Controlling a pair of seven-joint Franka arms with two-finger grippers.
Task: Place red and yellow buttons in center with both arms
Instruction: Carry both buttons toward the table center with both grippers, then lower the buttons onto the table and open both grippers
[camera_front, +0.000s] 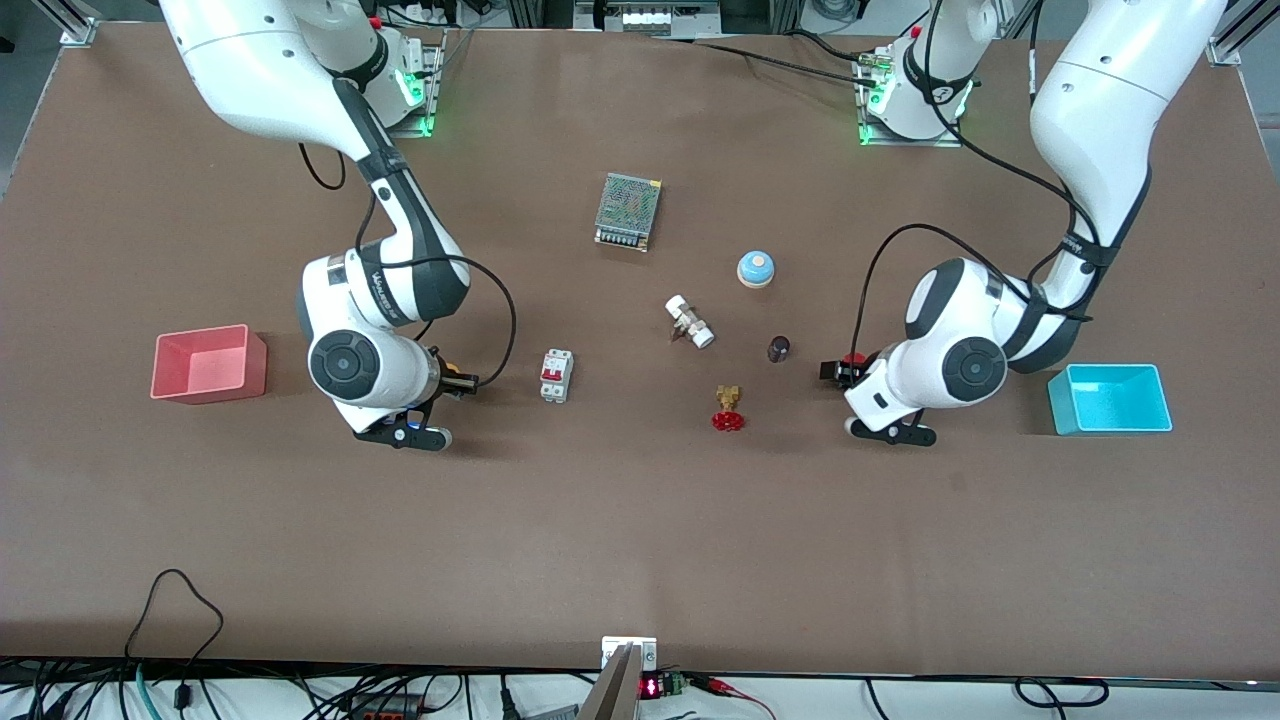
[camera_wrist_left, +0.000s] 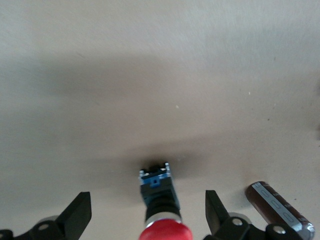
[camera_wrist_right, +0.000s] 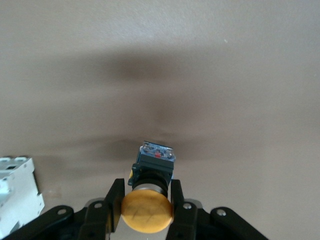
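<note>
My left gripper is low over the table toward the left arm's end, beside a brown capacitor. In the left wrist view it is open, its fingers wide apart on either side of the red button. The red button lies on the table, clear of both fingers, and also shows in the front view. My right gripper is low over the table beside a white circuit breaker. In the right wrist view it is shut on the yellow button, which also shows in the front view.
Mid-table stand a brass valve with a red handwheel, a white fitting, a blue dome bell and a mesh power supply. A red bin is at the right arm's end, a blue bin at the left arm's.
</note>
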